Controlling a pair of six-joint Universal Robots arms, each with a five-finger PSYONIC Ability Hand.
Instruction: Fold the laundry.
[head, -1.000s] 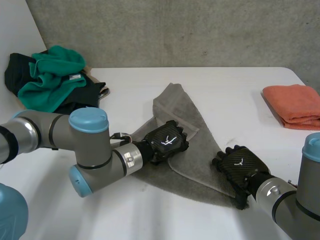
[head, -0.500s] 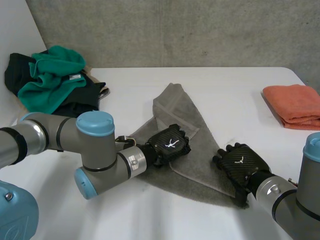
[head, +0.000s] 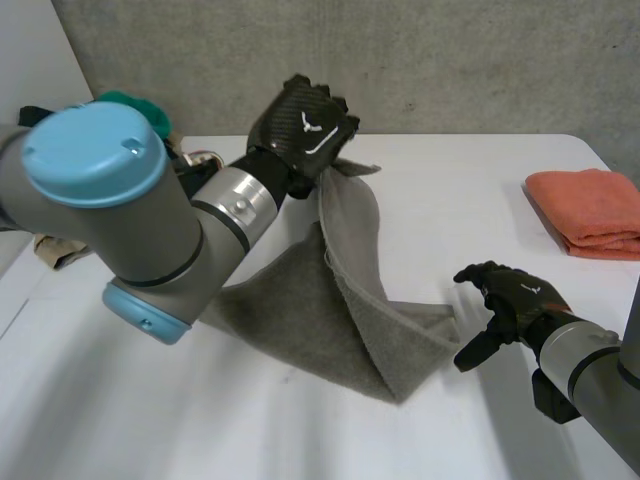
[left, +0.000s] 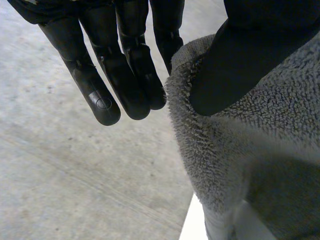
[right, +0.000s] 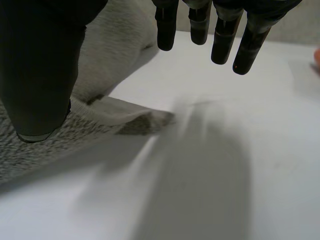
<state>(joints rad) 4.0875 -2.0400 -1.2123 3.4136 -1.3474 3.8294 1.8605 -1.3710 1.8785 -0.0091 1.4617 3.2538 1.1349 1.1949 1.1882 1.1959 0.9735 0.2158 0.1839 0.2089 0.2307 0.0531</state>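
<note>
Grey towel (head: 300, 310), one corner up.
My left hand (head: 303, 125) pinches its 12 o'clock corner; the rest sprawls toward 5.

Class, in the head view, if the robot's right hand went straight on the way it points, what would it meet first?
Most likely the near corner of the grey towel, which lies just ahead of the right hand, though depth is hard to judge.

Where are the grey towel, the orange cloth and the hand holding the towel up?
grey towel (head: 290, 320): head view, flat part on the table.
orange cloth (head: 590, 205): head view, top of the folded stack.
left hand (head: 305, 125): head view, back of the hand.
</note>
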